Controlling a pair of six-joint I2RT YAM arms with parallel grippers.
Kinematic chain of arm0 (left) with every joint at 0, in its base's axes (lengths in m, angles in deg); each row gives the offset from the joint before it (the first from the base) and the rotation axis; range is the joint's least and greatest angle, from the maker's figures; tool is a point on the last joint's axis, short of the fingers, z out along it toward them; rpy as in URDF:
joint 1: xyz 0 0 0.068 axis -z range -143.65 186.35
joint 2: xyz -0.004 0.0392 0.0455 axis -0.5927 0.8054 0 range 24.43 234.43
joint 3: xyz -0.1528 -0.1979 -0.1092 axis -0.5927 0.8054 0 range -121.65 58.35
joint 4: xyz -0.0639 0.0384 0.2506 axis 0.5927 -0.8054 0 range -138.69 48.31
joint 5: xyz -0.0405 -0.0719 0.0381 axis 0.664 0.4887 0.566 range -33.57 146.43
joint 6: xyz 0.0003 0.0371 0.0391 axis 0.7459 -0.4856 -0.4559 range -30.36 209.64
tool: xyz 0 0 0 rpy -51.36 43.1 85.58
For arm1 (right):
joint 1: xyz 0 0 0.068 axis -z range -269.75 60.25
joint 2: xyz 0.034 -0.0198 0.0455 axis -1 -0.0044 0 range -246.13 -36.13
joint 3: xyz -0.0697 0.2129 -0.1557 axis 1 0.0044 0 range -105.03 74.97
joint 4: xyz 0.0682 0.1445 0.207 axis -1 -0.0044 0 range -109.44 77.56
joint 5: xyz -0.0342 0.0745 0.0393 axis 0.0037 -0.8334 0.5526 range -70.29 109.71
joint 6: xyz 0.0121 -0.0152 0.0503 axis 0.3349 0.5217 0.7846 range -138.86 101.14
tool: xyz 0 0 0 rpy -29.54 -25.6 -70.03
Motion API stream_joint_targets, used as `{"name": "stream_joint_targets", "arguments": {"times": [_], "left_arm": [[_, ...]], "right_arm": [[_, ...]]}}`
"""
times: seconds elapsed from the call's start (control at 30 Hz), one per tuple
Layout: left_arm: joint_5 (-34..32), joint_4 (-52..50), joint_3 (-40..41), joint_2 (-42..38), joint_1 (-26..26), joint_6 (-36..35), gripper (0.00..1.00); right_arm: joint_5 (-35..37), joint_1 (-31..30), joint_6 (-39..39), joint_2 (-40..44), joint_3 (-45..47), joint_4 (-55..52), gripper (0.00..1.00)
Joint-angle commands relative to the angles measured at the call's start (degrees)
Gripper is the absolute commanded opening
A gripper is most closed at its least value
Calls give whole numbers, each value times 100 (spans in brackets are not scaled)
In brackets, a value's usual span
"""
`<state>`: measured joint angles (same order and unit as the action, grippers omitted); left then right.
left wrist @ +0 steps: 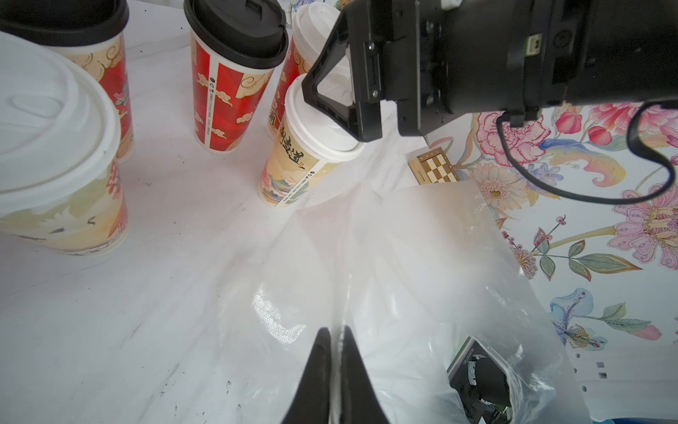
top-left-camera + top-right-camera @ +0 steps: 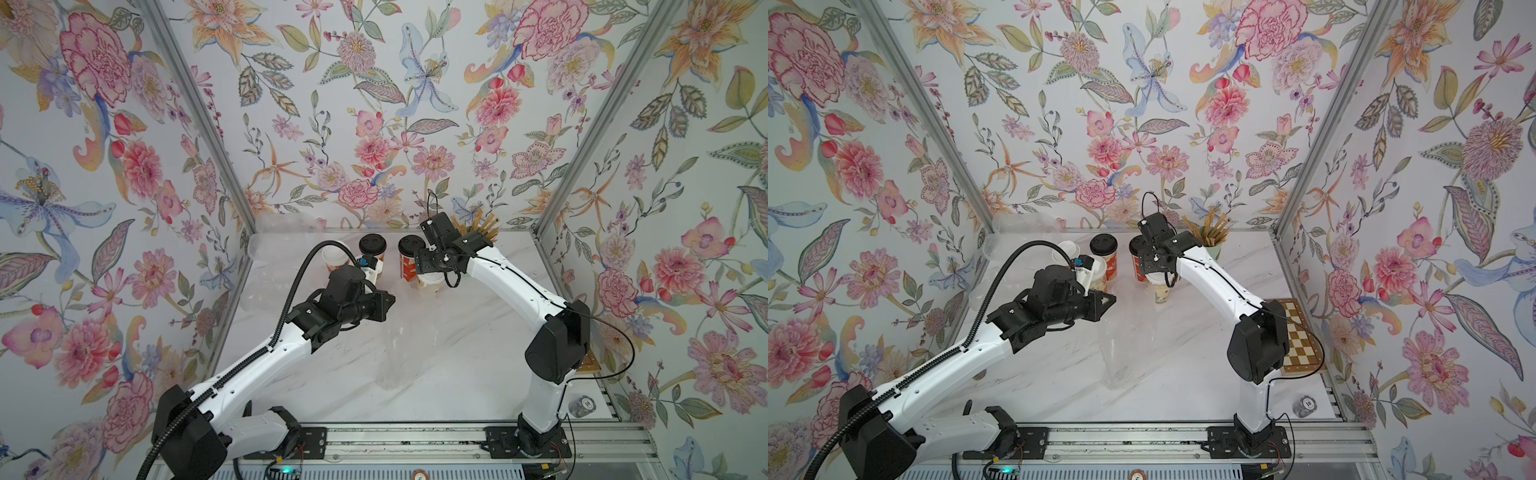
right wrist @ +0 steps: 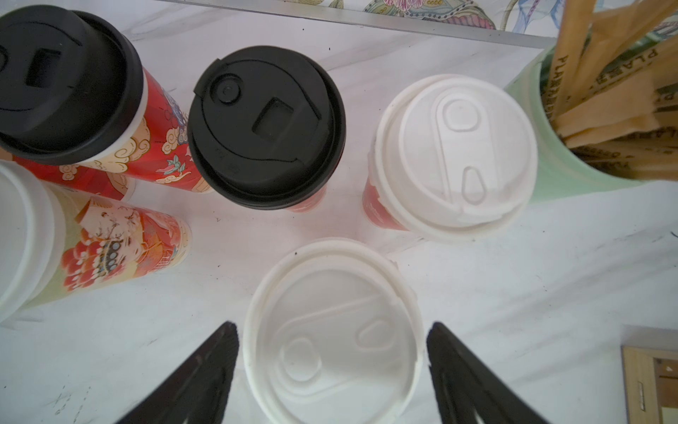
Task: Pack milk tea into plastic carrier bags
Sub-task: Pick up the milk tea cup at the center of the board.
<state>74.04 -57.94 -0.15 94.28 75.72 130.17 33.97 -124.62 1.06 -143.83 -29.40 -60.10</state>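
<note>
Cup between spread right claw, slim gaps; left claw pinches bag.

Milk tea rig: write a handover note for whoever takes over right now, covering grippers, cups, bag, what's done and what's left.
Left gripper: shut, pinching the bag, which hangs from it in front of the cups.
Right gripper: open, jaws either side of a white-lidded cup, not gripping yet.
Other cups: standing on the table close by, lids on.
Done: bag held; no cup is in it.
Left: grip that cup, open the bag, load the cups.
</note>
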Motion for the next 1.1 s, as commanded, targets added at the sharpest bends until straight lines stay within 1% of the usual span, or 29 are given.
{"name": "stream_joint_targets", "arguments": {"times": [0.0,0.13,0.47,0.73,1.07], "left_arm": [[-29,-11,50,-85,-24,65,10],[-38,-10,50,-76,-22,80,10],[-55,-10,58,-81,-21,98,9],[-79,-10,88,-129,-24,116,9],[-108,25,115,-164,-18,147,9]], "right_arm": [[58,-50,76,-111,175,109,83],[-40,-72,84,-111,278,211,83],[24,-69,69,-137,361,223,80],[-20,-72,87,-192,463,216,81],[40,-81,101,3,489,213,73]]}}
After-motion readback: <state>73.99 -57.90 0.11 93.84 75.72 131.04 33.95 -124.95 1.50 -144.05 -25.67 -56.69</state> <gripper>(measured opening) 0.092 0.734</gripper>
